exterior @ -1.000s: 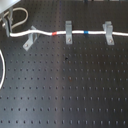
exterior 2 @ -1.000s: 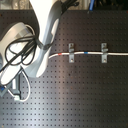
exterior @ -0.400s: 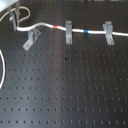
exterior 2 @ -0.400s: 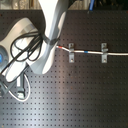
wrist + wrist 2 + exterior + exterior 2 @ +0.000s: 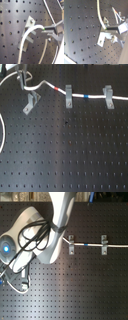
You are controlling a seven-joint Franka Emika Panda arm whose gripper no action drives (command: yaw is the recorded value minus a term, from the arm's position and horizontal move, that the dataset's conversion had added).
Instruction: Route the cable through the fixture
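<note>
The white cable (image 5: 46,84) runs from my gripper (image 5: 23,85) past its red band (image 5: 56,87), through two upright clips, past the blue band (image 5: 86,97) and off to the first exterior view's right. The slanted grey fixture (image 5: 30,104) stands just below the gripper, and the cable passes above it. In the first wrist view the cable (image 5: 25,41) arcs in front of the fixture (image 5: 28,31) into the shut fingers (image 5: 53,28). The second wrist view shows the fixture (image 5: 101,40) beside the held cable (image 5: 101,18). In the second exterior view the arm hides the gripper and fixture.
Two upright grey clips (image 5: 68,98) (image 5: 107,96) hold the cable on the black perforated board (image 5: 75,154). More white cord loops at the first exterior view's left edge (image 5: 3,134). The arm's body (image 5: 35,237) and black hoses fill the second exterior view's left half.
The gripper has carried the cable's free stretch up and back over the slanted fixture. The arm has swung further toward the second exterior view's right.
</note>
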